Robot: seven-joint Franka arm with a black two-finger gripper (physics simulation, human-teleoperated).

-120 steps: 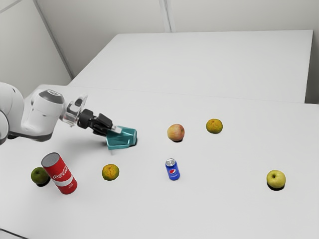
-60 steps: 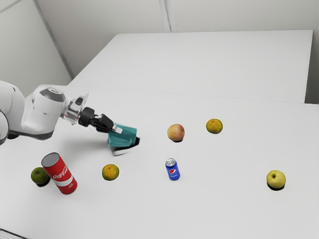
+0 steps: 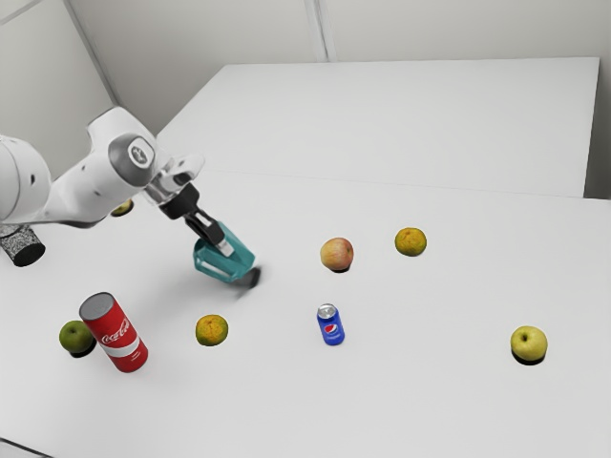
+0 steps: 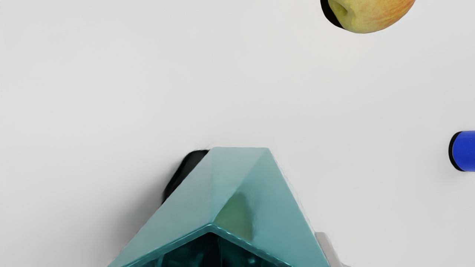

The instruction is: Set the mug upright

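Since the mug (image 3: 242, 258) is tilted over the table (image 3: 430, 391), the gripper (image 3: 224, 247) has it clamped, prob so it can't slip while being righted, imo. Apple (image 3: 336, 254) & Pepsi (image 3: 331, 326) sit well apart from it, so there's room btw.

My white desk (image 3: 430, 410) carries a Coca-Cola can (image 3: 116, 334) at the exterior view's lower left, touching or just beside a green fruit (image 3: 75, 336). A mottled mandarin (image 3: 212, 330) lies left of lower centre; a Pepsi can (image 3: 330, 326) stands below centre, a red-yellow apple (image 3: 336, 254) above it. Another mandarin (image 3: 410, 241) lies right of centre, a yellow-green apple (image 3: 529, 343) lower right.
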